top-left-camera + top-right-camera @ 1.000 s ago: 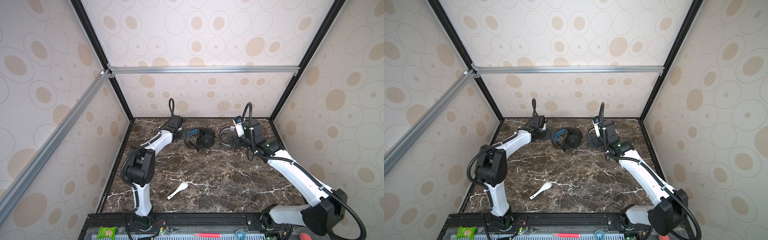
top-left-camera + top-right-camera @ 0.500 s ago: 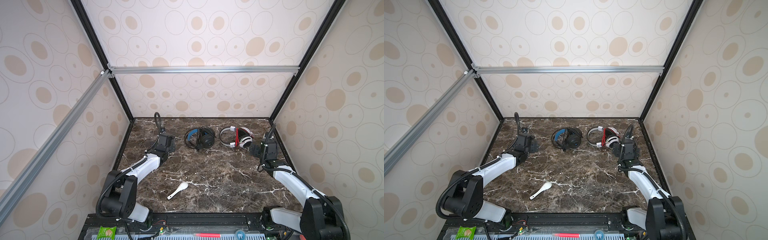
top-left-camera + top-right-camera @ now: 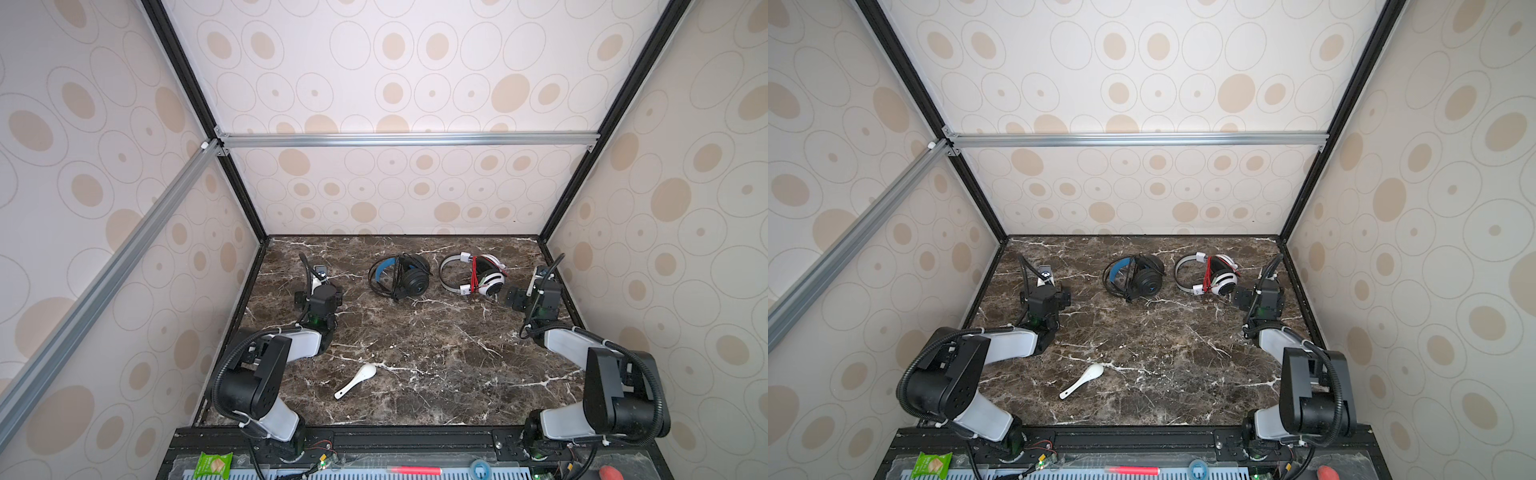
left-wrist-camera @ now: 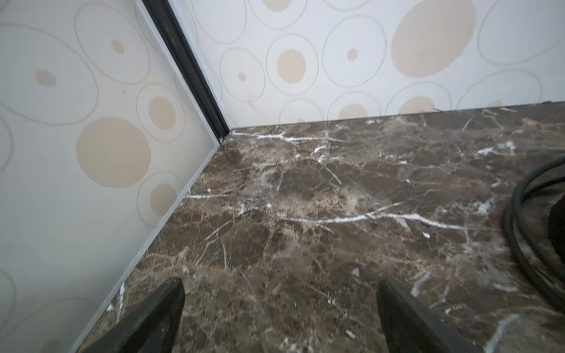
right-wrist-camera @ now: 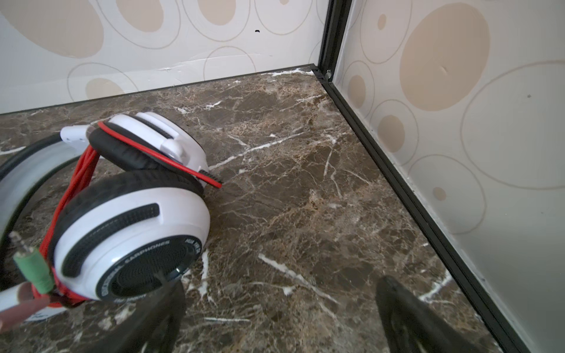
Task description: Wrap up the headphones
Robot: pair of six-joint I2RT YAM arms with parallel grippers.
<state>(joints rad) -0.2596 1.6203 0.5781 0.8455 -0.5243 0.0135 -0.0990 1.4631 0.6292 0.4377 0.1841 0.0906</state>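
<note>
Two pairs of headphones lie at the back of the marble table (image 3: 415, 353). The black headphones (image 3: 413, 280) (image 3: 1148, 282) have a blue inner headband, and thin black cable crosses it. The white-and-black headphones (image 3: 490, 280) (image 3: 1223, 280) (image 5: 131, 232) have red cable (image 5: 76, 177) wound across the band; a green plug (image 5: 33, 266) sticks out. My left gripper (image 3: 318, 293) (image 3: 1044, 297) (image 4: 279, 293) is open over bare table, left of the black pair. Open too, my right gripper (image 3: 534, 297) (image 3: 1258, 299) (image 5: 279, 293) stands just right of the white pair, holding nothing.
A white spoon (image 3: 357, 380) (image 3: 1084, 380) lies near the front middle. Patterned walls close the table on three sides, and each gripper is close to a side wall. A green packet (image 3: 214, 463) and a red pen (image 3: 413, 469) lie on the front ledge.
Both arms have pulled back from the headphones, the left toward the left wall, the right toward the right wall. Both grippers stayed open. The headphones have not moved.
</note>
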